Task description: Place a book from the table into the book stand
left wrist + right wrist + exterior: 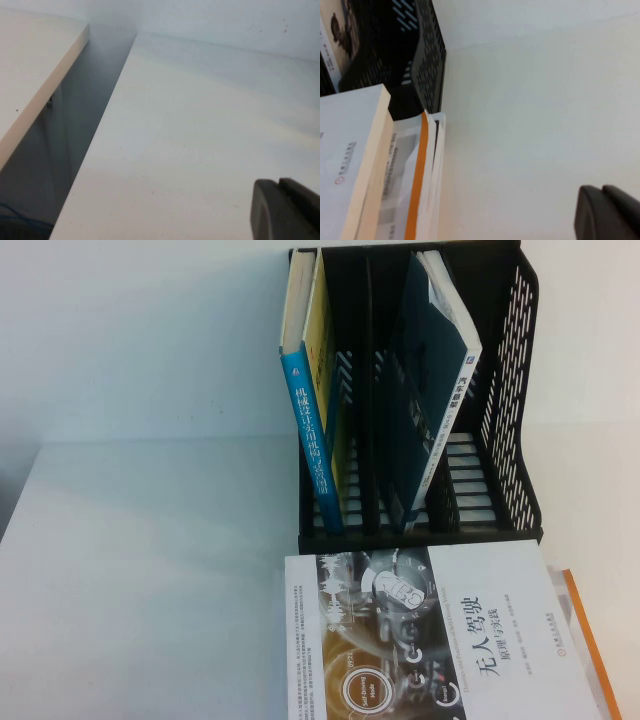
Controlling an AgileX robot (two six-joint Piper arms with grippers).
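The white-covered book (430, 640) with a black Chinese title and a dashboard picture lies flat on the white table (150, 540), just in front of the black book stand (510, 390). It also shows in the right wrist view (345, 150), next to the stand's perforated wall (427, 70). Neither gripper shows in the high view. My left gripper (277, 183) is shut and empty over bare table (200, 125). My right gripper (601, 190) is shut and empty over bare table (545, 100), to the right of the book.
A blue-spined book (310, 440) stands in the stand's left slot and a blue-and-grey book (440, 390) leans in a right slot. An orange-edged book (590, 640) lies under the white one. A gap (85, 115) separates the table's left edge from another white surface.
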